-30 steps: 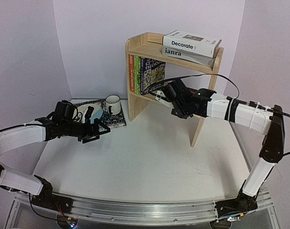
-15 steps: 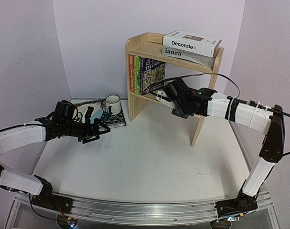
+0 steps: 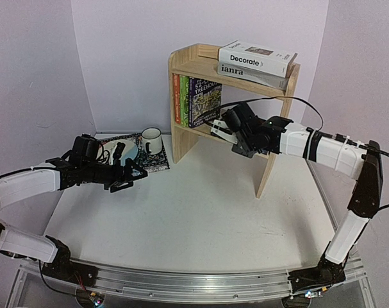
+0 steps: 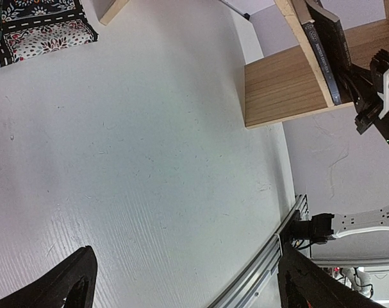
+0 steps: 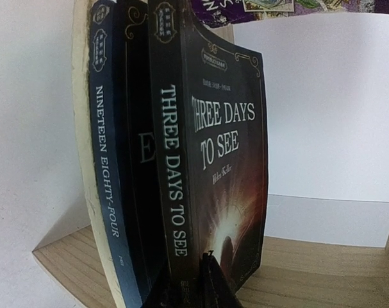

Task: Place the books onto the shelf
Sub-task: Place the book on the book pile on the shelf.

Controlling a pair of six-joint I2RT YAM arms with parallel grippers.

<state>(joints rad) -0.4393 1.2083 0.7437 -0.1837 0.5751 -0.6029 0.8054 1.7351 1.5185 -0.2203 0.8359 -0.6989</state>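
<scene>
- Right gripper [image 5: 207,281] is almost shut, low at the black book [image 5: 227,160]; cannot tell if it pinches.
- Book lies on the shelf [image 5: 322,273], above the blue book [image 5: 103,167].
- Let go slowly, then back straight out.
- Left gripper [image 4: 184,260] is wide open and empty.

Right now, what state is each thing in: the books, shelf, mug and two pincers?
white "Decorate" book: flat on grey "ianra" book, top of the light pine shelf.
colourful Treehouse paperbacks: upright, lower tier.
dark blue "Nineteen Eighty-Four": lying flat, lower tier.
black "Three Days to See": lying about flat, gripped.
right pincer: shut on it.
left pincer: open, empty.
white mug: upright on patterned placemat.
</scene>
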